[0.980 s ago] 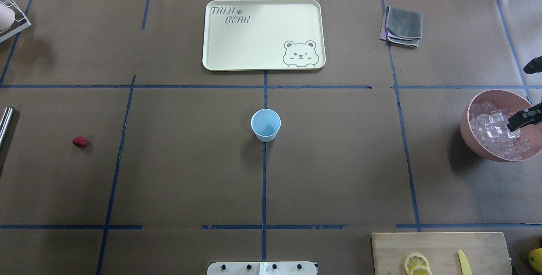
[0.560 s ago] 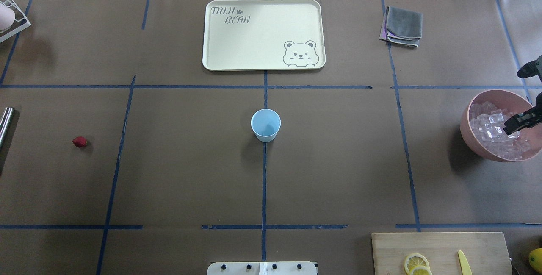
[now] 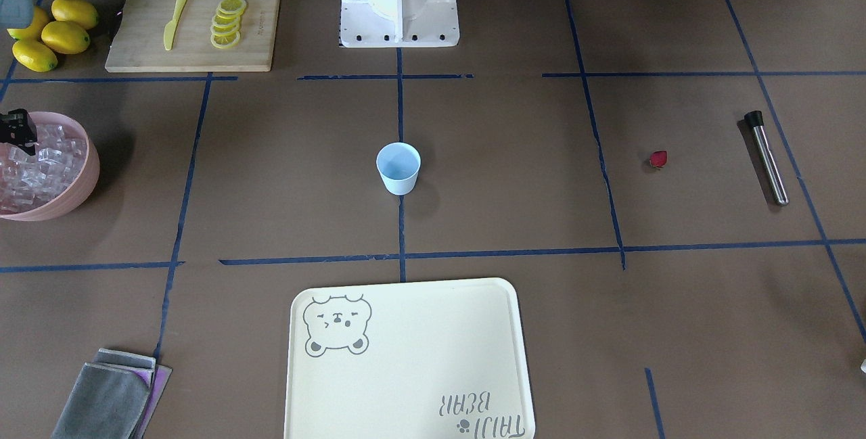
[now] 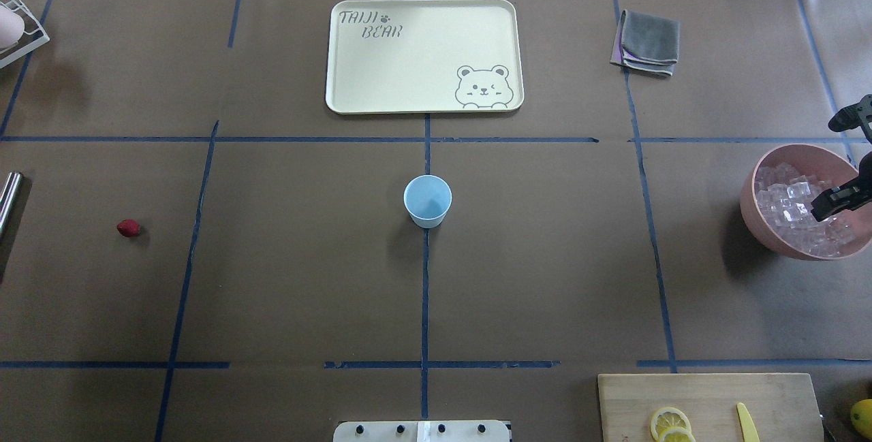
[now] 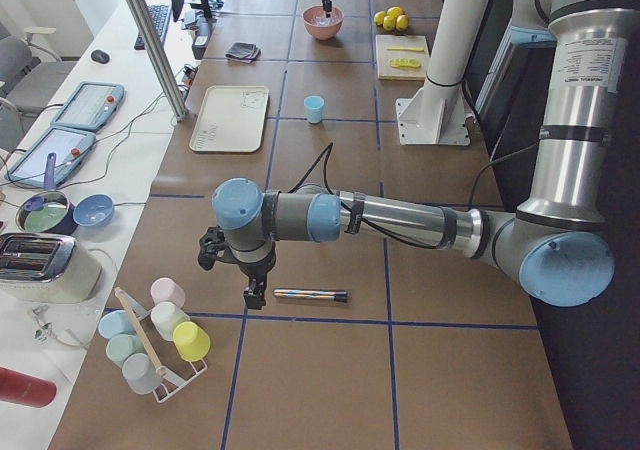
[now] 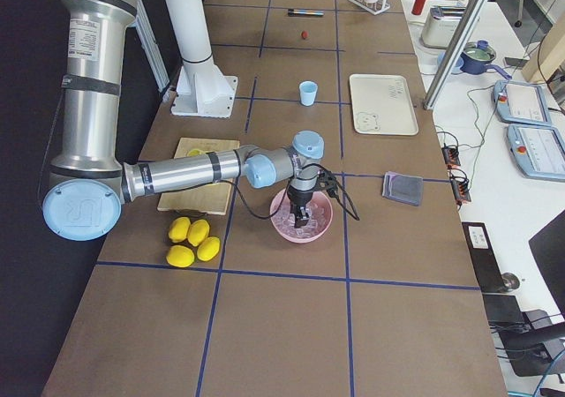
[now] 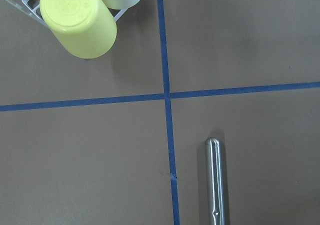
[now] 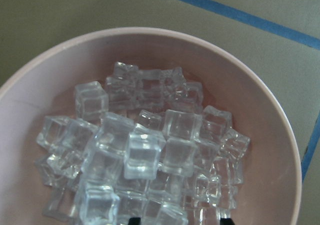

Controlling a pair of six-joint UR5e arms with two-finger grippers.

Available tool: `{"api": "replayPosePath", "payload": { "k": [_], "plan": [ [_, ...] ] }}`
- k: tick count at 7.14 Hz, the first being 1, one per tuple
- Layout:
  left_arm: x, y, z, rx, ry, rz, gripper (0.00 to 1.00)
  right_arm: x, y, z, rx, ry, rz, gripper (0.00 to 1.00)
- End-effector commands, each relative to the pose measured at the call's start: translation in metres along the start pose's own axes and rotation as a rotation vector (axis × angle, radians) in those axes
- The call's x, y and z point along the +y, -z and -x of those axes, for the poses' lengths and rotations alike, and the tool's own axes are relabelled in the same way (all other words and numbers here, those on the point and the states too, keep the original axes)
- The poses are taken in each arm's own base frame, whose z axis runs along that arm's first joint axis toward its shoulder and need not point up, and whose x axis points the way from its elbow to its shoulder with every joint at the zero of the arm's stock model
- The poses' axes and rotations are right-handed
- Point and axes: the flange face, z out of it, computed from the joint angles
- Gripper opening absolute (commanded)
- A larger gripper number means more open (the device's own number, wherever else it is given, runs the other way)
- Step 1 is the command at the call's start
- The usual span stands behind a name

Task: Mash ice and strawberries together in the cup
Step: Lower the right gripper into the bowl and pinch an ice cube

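Brown-papered table (image 4: 545,258) | right gripper (image 6: 304,216): fingers held parted, nothing gripped, ice (image 8: 145,155) in pink bowl (image 8: 260,100) seen directly beneath | left gripper (image 5: 252,296): wide open, steel muddler (image 5: 310,295) just beside | cup (image 4: 428,200) stood well apart from both | strawberry (image 4: 128,227) laid between cup and muddler

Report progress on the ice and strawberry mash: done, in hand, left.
Done: nothing yet; the cup looks empty. In hand: the right gripper, jaws open, is at the ice in the pink bowl, with no cube gripped. Left: ice and the strawberry, lying alone on the table, go into the cup, then the mashing; the metal muddler lies on the table.
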Motion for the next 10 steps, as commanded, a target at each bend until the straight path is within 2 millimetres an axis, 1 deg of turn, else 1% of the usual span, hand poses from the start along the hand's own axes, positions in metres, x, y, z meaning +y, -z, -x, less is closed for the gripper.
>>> {"api": "replayPosePath", "payload": {
  "k": [1,4,5,6,7,8,9,10],
  "plan": [
    [0.0,0.003,-0.003,0.0,-0.004,-0.004,1.0,-0.001,-0.003,0.0,-0.001,-0.001,0.004,0.61],
    [-0.003,0.005,-0.005,-0.002,-0.006,-0.007,1.0,-0.002,-0.004,0.004,-0.004,0.006,0.009,0.58],
    [-0.005,0.006,-0.006,-0.002,-0.008,-0.009,1.0,-0.002,-0.005,0.005,-0.005,0.01,0.009,0.5],
    [-0.006,0.007,-0.006,-0.002,-0.008,-0.011,1.0,-0.002,-0.005,0.005,-0.005,0.011,0.01,0.21],
    [-0.006,0.007,-0.008,-0.002,-0.007,-0.011,1.0,-0.002,-0.004,0.005,-0.006,0.014,0.008,0.02],
    [-0.007,0.008,-0.009,-0.003,0.006,-0.013,1.0,-0.001,-0.002,0.005,-0.005,0.013,0.005,0.0],
    [-0.007,0.011,-0.011,-0.003,0.013,-0.018,1.0,0.004,0.009,0.001,-0.004,0.01,-0.013,0.0],
    [-0.008,0.013,-0.013,-0.003,0.015,-0.022,1.0,0.02,0.04,-0.015,-0.009,-0.028,-0.062,0.0]
  ]
}}
